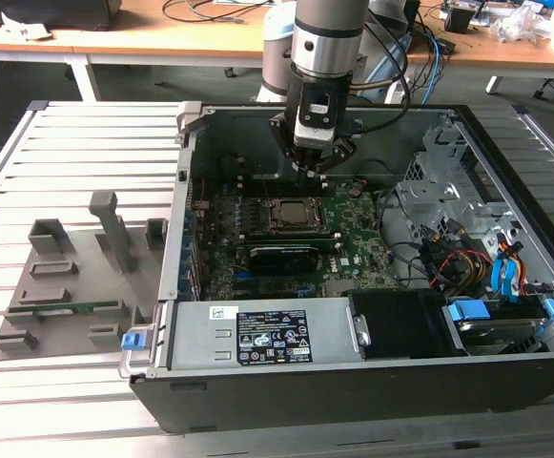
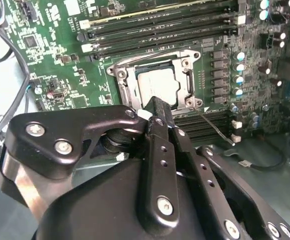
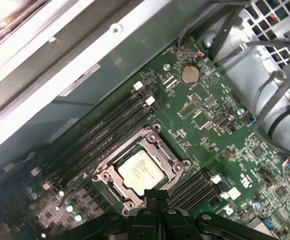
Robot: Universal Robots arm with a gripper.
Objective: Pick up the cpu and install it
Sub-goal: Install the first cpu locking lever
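Observation:
The cpu [image 1: 289, 215], a small square chip with a silvery top, lies flat inside the dark metal socket frame [image 1: 269, 227] on the green motherboard [image 1: 358, 250] of the open computer case. Both wrist views show the cpu [image 2: 157, 85] [image 3: 141, 171] seated within the frame. My gripper [image 1: 312, 174] hangs a little above the board, just behind the socket toward the case's back wall. Its two black fingers [image 2: 157, 112] are pressed together with nothing between them. In the first wrist view the gripper [image 3: 157, 196] tip sits beside the socket's edge.
Black memory slots [image 3: 105, 132] flank the socket. A black card [image 1: 286, 256] lies in front of it. Cables and a drive cage [image 1: 448, 191] fill the exterior view's right. A grey fixture [image 1: 76, 277] carrying a green memory stick [image 1: 67, 308] sits outside the case on the exterior view's left.

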